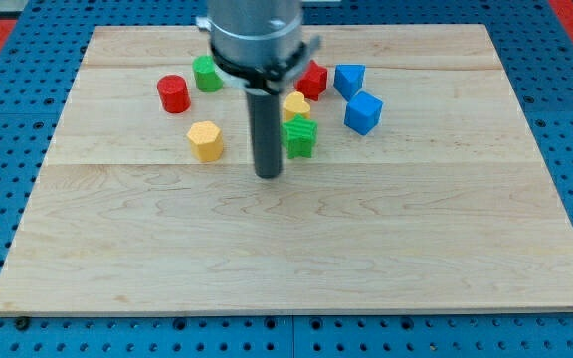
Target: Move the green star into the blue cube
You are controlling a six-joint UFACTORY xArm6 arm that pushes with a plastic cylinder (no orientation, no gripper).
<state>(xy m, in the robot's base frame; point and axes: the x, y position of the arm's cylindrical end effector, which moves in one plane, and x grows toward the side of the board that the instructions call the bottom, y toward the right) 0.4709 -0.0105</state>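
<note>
My tip [268, 175] is resting on the desk [296, 259], just to the view's left of the green star [300, 137] and a little below it. The rod is covering the star's left edge, so I cannot tell whether the two are touching. The tool is a plain rod with nothing to open or close, and it is gripping nothing.

The green star is sitting near the middle of the block cluster, in the upper half of the desk. A yellow block [297, 104] is lying just above it, touching or nearly touching it. A blue cube [363, 112] is standing to the view's right of the star, slightly higher and apart from it. A second blue block [349, 79] is sitting just above that cube. A red block [313, 78] is showing beside the rod's housing. At the view's left, a yellow hexagon [205, 140], a red cylinder [173, 93] and a green block [206, 73] are standing apart from one another.
</note>
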